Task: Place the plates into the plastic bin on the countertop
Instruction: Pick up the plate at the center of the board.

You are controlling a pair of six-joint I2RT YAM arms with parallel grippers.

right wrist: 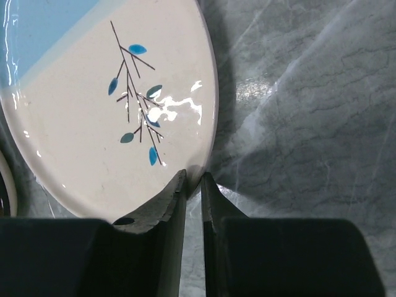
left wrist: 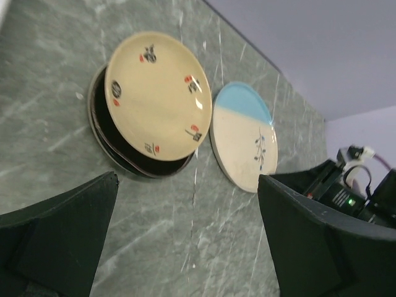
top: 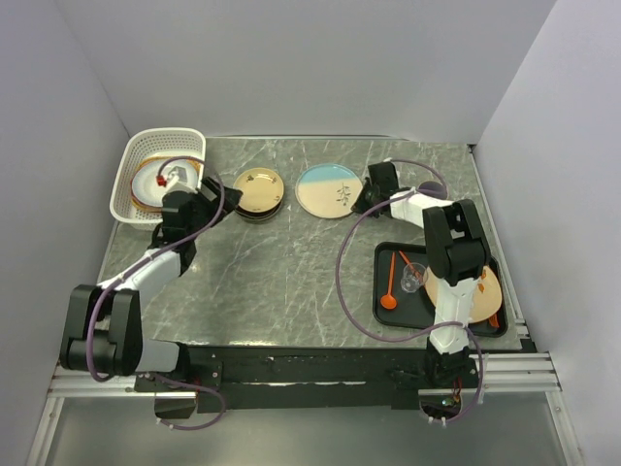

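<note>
Grey countertop (top: 281, 267) runs wide before the plastic bin (top: 121, 189). The right arm reaches long toward the blue-and-cream plate. The left arm bends beside the bin, left gripper (left wrist: 185, 185) spread wide. The blue-and-cream plate (top: 328, 190) (right of the bin, past the plate stack (top: 258, 192)) has its rim pinched by the right gripper (right wrist: 193, 185).

Top view: plates (top: 146, 186) in bin (top: 124, 165) part-covered by left arm (top: 184, 216); count unclear. Tan plate (top: 257, 187) hides all but rims of dark plates (left wrist: 98, 117) beneath. Right arm (top: 451, 243) covers much of tray (top: 412, 311) and pale plate (top: 482, 291). Right wrist view: blue plate (right wrist: 80, 105) cut off top and left; near rim lost between jaws. Left wrist view: jaws cropped at bottom edge.
</note>
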